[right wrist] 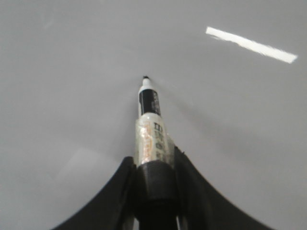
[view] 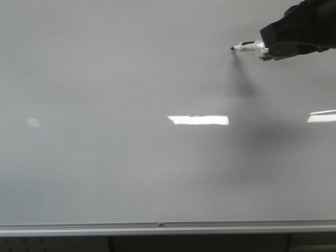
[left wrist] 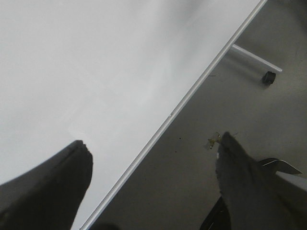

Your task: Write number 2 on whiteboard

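The whiteboard (view: 131, 157) fills the front view, glossy pale grey, with its silver frame edge along the bottom. No black digit 2 shows on it. My right gripper (view: 273, 50) comes in at the upper right, shut on a black and white marker (view: 247, 46) whose tip points left, at or just off the board. In the right wrist view the marker (right wrist: 149, 120) sticks out from between the fingers (right wrist: 184, 177), tip near the whiteboard (right wrist: 72, 72). My left gripper (left wrist: 151, 153) is open and empty over the whiteboard's (left wrist: 96, 62) frame edge.
Bright rectangular light reflections (view: 198, 120) lie on the board's middle and right (view: 321, 116). In the left wrist view the grey floor (left wrist: 201, 143) lies past the board's silver edge (left wrist: 192, 91), with a stand leg and caster wheel (left wrist: 269, 75).
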You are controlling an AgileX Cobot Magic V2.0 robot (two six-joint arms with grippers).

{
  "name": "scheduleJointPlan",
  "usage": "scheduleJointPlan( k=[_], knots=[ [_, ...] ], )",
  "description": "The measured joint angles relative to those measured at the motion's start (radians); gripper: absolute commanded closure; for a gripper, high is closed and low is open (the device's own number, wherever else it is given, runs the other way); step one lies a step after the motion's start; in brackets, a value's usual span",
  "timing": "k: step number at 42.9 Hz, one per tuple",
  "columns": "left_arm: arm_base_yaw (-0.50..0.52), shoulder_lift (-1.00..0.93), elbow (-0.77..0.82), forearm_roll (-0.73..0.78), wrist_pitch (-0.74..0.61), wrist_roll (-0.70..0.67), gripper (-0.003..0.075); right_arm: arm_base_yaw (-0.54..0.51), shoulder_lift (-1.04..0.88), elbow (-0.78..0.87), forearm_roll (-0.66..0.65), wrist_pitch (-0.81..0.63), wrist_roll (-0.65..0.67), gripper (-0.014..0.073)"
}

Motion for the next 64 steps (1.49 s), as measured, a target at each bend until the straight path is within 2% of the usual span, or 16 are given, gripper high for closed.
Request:
scheduleJointPlan(
  k=[5, 11, 22, 33, 39, 45, 53, 59, 64],
  knots=[
    [0.0, 0.0, 0.0, 0.0, 0.0, 0.0, 0.0195, -0.04, 0.0, 0.0, -0.002, 0.084, 0.0, 0.0654],
    [0.0, 0.0, 0.0, 0.0, 0.0, 0.0, 0.0195, -0.026, 0.012, 0.0, -0.002, 0.169, 0.0, 0.0654],
    [0.0, 0.0, 0.0, 0.0, 0.0, 0.0, 0.0195, 0.037, 0.08, 0.0, -0.002, 0.167, 0.0, 0.0654],
    [0.0, 0.0, 0.0, 0.0, 0.0, 0.0, 0.0195, -0.076, 0.081, 0.0, -0.008, 0.241, 0.0, 0.0654],
    [0.0, 0.0, 0.0, 0.0, 0.0, 0.0, 0.0195, -0.072, 0.059, 0.0, -0.008, 0.257, 0.0, 0.0654],
    [0.0, 0.0, 0.0, 0.0, 0.0, 0.0, 0.0195, -0.031, -0.048, 0.0, -0.008, 0.322, 0.0, 0.0654],
    [-0.007, 0.0, 0.0, -0.004, 0.026, 0.054, 0.0195, 0.039, -0.218, -0.051, -0.008, 0.623, -0.031, 0.0654],
    [-0.048, 0.012, -0.004, -0.013, 0.077, 0.117, 0.0195, 0.115, -0.272, -0.143, -0.009, 0.95, -0.129, 0.0654],
    [-0.104, 0.034, -0.025, -0.019, 0.112, 0.147, 0.0195, 0.172, -0.276, -0.193, -0.01, 1.144, -0.212, 0.0654]
  ],
)
